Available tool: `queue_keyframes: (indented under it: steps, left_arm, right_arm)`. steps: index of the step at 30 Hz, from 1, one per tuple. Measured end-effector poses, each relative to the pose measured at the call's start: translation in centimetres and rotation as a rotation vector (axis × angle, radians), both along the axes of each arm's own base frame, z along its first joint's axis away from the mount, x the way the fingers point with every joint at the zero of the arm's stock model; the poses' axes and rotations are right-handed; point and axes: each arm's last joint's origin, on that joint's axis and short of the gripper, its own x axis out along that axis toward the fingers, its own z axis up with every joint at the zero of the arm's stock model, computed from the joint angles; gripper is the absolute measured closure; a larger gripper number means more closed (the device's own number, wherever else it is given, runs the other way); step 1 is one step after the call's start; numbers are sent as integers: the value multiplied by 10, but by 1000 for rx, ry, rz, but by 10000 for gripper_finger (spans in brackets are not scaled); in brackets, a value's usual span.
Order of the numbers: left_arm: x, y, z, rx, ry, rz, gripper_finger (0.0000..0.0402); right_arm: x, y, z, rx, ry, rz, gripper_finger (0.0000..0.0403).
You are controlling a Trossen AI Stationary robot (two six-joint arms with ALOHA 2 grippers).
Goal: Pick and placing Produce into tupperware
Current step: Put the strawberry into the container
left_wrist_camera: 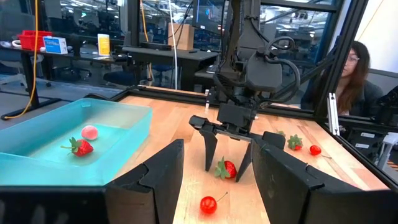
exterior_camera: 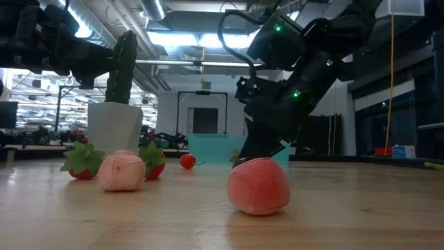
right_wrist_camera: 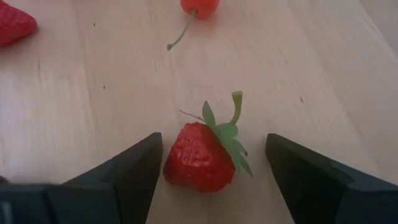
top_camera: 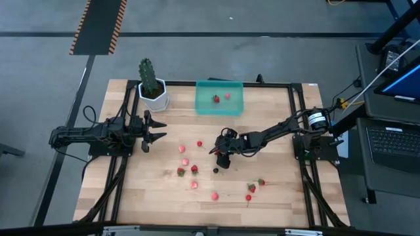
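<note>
Pale matt wooden table [top_camera: 275, 203], translucent plastic tupperware [top_camera: 219, 106]

From overhead, the right gripper [top_camera: 220, 152] mostly covers the strawberry [right_wrist_camera: 205, 155] it straddles, so only a bit of the fruit can be seen there. The small dark berry [top_camera: 216, 170] is too tiny to identify. In the low view the tupperware [exterior_camera: 208, 148] is partly hidden behind the arm and a pink berry [exterior_camera: 259, 186], and its contents are out of sight. The right wrist view cuts off a cherry [right_wrist_camera: 199, 6] and another strawberry [right_wrist_camera: 13, 22] at the frame's edge.
</note>
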Motion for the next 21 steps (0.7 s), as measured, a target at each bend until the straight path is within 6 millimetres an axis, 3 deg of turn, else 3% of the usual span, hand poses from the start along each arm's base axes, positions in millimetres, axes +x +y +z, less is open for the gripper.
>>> queue_keyframes:
  steps: [15, 21]
  left_arm:
    - [0, 0, 0, 0, 0, 0, 221]
    - [0, 0, 0, 0, 0, 0, 221]
  right_arm:
    - [1, 0, 0, 6, -3, -5, 235]
    - [7, 1, 5, 5, -3, 21, 256]
